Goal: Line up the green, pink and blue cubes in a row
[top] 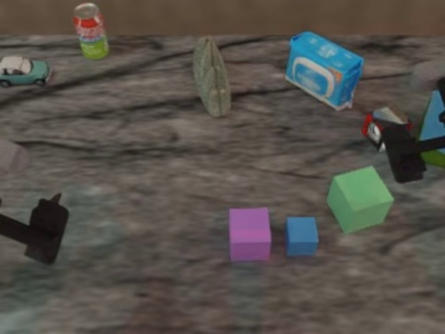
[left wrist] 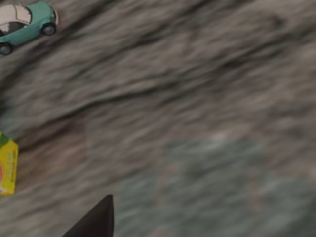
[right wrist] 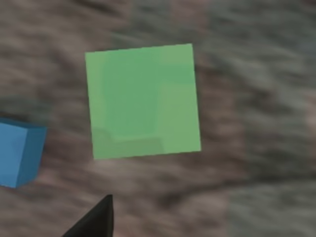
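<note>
The pink cube (top: 249, 234) and the smaller blue cube (top: 301, 236) sit side by side near the front middle of the table, with a small gap between them. The larger green cube (top: 359, 199) rests to their right, a little farther back and turned at an angle. My right gripper (top: 403, 156) hovers behind and to the right of the green cube, open and holding nothing. In the right wrist view the green cube (right wrist: 143, 101) lies just beyond one dark fingertip (right wrist: 104, 217), with the blue cube (right wrist: 19, 153) at the edge. My left gripper (top: 45, 226) is parked at the front left, open and empty.
Along the back stand a soda can (top: 90, 31), a toy car (top: 23, 71), a grey-green pouch (top: 212, 75) and a blue-and-white packet (top: 323, 69). A small red, white and black box (top: 375, 125) and a blue-green object (top: 434, 129) sit by the right arm.
</note>
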You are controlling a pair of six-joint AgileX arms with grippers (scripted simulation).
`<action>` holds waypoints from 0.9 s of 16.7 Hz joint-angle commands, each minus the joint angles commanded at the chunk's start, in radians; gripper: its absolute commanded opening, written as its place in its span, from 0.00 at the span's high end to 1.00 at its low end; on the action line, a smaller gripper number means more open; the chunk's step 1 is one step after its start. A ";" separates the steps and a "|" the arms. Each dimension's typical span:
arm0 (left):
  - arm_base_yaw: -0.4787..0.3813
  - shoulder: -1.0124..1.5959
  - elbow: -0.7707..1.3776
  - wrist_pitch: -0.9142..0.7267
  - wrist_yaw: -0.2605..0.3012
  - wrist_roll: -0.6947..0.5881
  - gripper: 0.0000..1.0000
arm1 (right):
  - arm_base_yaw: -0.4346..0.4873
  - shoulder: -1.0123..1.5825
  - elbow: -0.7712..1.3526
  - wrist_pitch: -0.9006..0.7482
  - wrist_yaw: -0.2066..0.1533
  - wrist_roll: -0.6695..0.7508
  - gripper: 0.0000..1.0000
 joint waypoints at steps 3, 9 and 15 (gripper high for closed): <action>0.092 -0.291 -0.221 0.152 0.004 -0.099 0.00 | 0.043 0.233 0.182 -0.128 0.001 0.006 0.00; 0.203 -0.659 -0.475 0.388 0.012 -0.237 0.00 | 0.099 0.536 0.432 -0.284 -0.001 0.014 0.00; 0.216 -0.702 -0.502 0.423 0.014 -0.256 0.00 | 0.105 0.573 0.464 -0.302 -0.001 0.015 0.00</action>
